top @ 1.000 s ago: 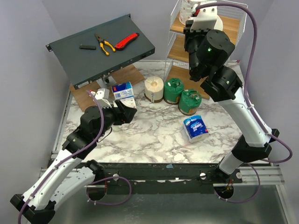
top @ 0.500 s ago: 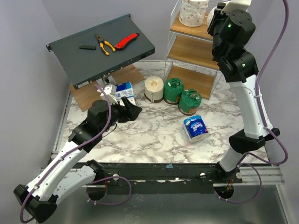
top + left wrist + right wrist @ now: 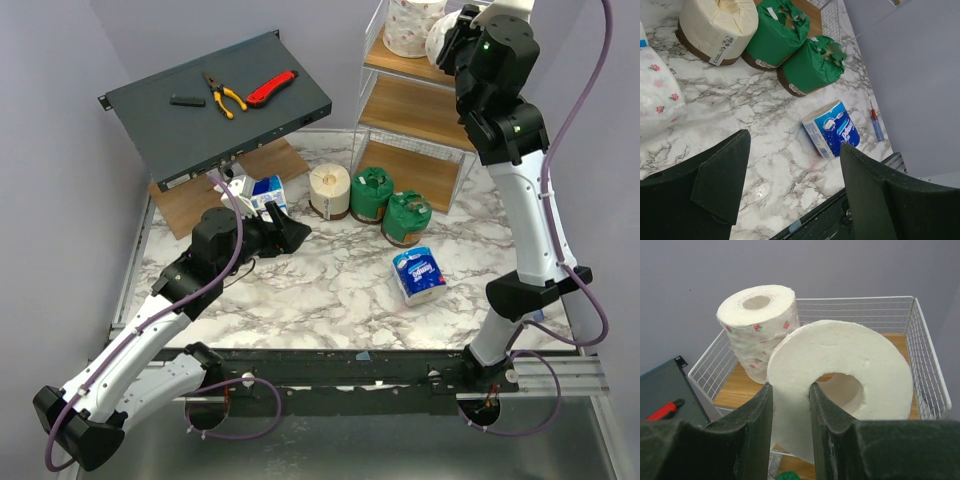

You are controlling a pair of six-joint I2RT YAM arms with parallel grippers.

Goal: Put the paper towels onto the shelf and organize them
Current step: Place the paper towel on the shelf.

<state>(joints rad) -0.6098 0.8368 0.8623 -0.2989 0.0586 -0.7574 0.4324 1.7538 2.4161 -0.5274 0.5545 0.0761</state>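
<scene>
I am pinching a roll (image 3: 840, 355) by its wall in the right gripper (image 3: 790, 402), over the shelf (image 3: 929, 352), its wire rim close, a printed roll (image 3: 760, 325) alongside. The left gripper (image 3: 790, 182) is hanging wide open, empty, over the table (image 3: 765, 120).

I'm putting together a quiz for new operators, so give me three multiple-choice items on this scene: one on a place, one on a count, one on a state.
1. Where on the shelf is the white roll that the right tool holds?
A. on its lowest tier
B. over its top tier
C. on its middle tier

2. How many green-wrapped rolls stand on the table?
A. one
B. two
C. four

3. How is the left tool?
A. shut with nothing in it
B. shut on a green-wrapped roll
C. open and empty

Answers:
1 B: the right wrist view shows it over the top basket's board, beside an upright printed roll.
2 B: the two stand side by side, next to the cream roll.
3 C: its fingers stand wide apart, with only marble between them.
</scene>
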